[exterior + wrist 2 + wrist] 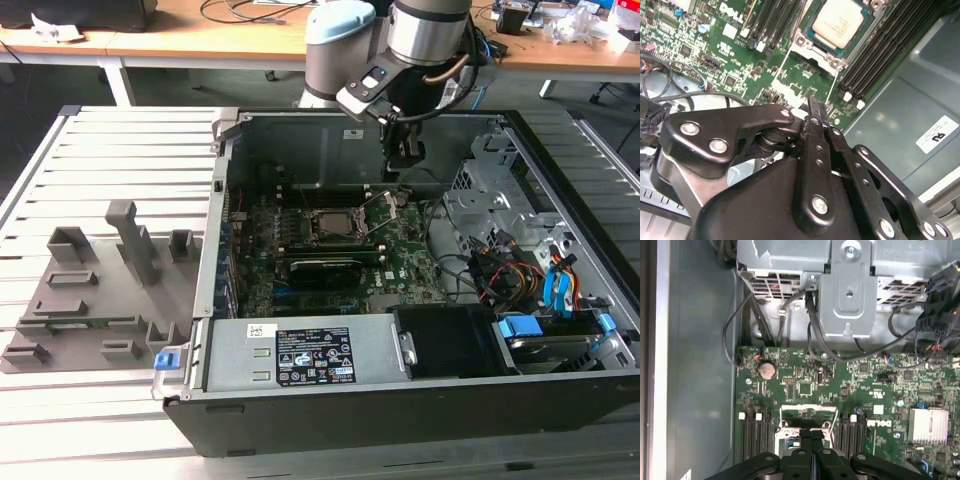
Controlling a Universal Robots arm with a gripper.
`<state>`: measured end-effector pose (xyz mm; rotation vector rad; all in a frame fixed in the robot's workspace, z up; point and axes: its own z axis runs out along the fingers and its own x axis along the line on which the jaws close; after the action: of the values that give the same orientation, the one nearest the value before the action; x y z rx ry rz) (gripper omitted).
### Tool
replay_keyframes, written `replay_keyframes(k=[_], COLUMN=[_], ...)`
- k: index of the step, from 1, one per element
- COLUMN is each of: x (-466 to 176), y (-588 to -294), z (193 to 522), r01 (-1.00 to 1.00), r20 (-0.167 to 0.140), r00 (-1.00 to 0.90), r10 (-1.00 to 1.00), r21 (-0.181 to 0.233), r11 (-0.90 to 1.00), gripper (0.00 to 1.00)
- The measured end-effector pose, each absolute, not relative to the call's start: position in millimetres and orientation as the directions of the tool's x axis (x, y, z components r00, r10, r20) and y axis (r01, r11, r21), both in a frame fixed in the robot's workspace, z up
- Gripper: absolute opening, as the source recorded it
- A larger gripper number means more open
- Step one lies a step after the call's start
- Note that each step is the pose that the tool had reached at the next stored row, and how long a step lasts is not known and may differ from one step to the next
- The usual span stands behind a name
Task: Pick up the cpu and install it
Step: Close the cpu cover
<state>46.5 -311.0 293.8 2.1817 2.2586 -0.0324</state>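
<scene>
- The claw (pixel 405 160) is seen closed. In the first wrist view its two black fingers (pixel 805 436) are pressed together, and nothing is held between them.
- The cpu (pixel 842 22) is seated within the metal socket frame (pixel 812 54) on the green motherboard (pixel 400 262), with its light silver top shown uncovered.
- In the exterior view the claw is held above the motherboard inside the open computer case (pixel 400 410). It is placed at about 1 to 2 o'clock from the socket frame and is kept apart from the cpu.
- Black memory slots (pixel 885 50) are seen on both sides of the socket frame in the second wrist view.
- A grey slotted tray (pixel 90 300) is laid on the slatted surface (pixel 120 150), at 9 o'clock of the computer case in the exterior view.
- A wooden desk (pixel 200 40) is seen at 12 o'clock, beyond the slatted surface.
</scene>
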Motion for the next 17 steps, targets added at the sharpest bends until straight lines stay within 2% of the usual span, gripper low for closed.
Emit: replay_keyframes(k=[17], x=[99.4], y=[-311.0], z=[293.7], r01=[0.999], r20=[-0.015], r00=[-0.035], r10=[0.999], r21=[-0.015], r11=[0.035], gripper=[0.11])
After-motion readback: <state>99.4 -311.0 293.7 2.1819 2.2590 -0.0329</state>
